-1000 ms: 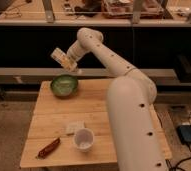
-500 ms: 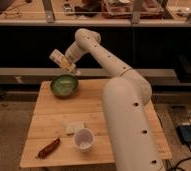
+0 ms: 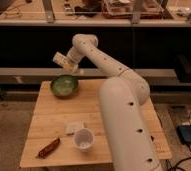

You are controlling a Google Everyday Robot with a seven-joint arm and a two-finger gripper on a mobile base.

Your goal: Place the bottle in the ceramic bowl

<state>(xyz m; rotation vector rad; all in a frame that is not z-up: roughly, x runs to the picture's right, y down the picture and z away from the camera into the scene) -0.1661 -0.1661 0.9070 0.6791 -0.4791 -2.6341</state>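
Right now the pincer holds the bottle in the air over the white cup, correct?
No. In the camera view the pincer holds the bottle in the air over the ceramic bowl; the white cup stands near the front edge.

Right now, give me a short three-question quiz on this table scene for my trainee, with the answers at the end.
1. True or false: the bottle lies inside the green ceramic bowl.
2. What lies closest to the white cup on the wooden table? A) a small white packet B) the bowl C) the bottle
3. Fill in: the gripper holds the bottle in the air, ____ the bowl.
Key: 1 false; 2 A; 3 above.
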